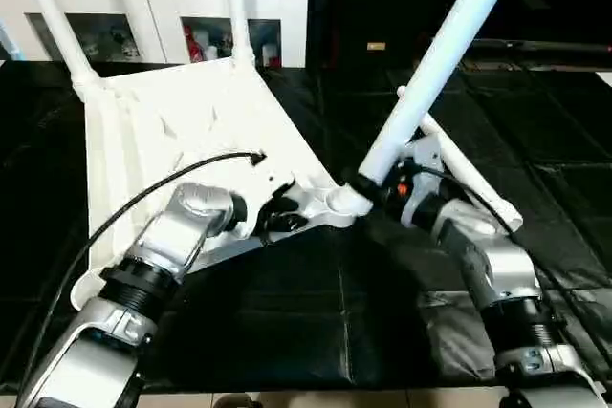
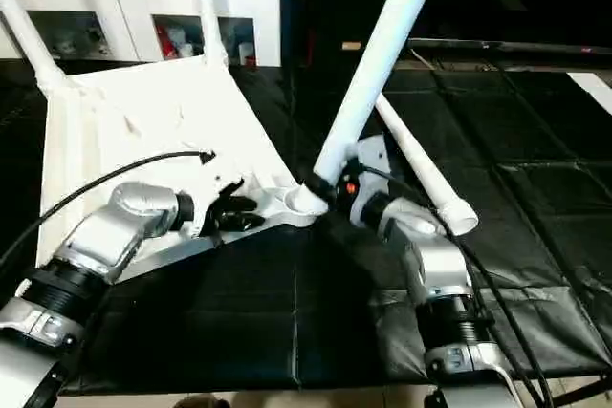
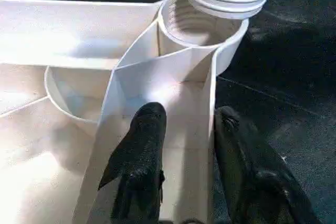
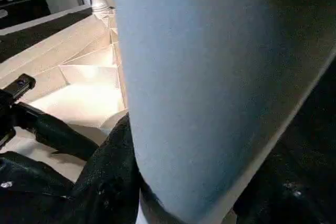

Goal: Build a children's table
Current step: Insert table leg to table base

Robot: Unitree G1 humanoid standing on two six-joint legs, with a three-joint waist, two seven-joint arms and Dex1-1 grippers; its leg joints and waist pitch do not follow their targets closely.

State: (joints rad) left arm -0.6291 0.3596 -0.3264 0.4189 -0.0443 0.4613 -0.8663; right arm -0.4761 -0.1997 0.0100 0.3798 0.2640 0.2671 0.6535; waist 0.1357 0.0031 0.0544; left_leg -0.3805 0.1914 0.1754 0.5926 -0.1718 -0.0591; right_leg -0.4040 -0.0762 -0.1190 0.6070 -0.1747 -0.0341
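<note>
Upside down on the black mat [image 1: 316, 312]: white table top [image 1: 182, 131], ribbed underside up, one near corner pointing toward the robot. Two legs [image 1: 57, 21] already standing in the far corner sockets, rising in front of a white cabinet [image 1: 153, 7] with glass-fronted shelves. Near corner socket [image 3: 202, 27] open, its inner thread visible. Just above it, tilted, the ribbed threaded end of a third leg [image 1: 430, 74], not yet seated in the socket. A fourth leg [image 2: 421, 174] lying loose on the mat just beyond the right arm, well clear of the top.

Right gripper [image 1: 368, 188] clamped around the tilted leg close to its lower end, black fingers [image 4: 110, 177] pressed against its sides. Left gripper [image 3: 184, 145] at the same near corner, fingers [image 3: 139, 156] spread a little, straddling the thin outer wall of the top beside the socket: one finger inside the rim, the other outside over the mat. Whether squeezing that wall or only close to it, cannot tell.
</note>
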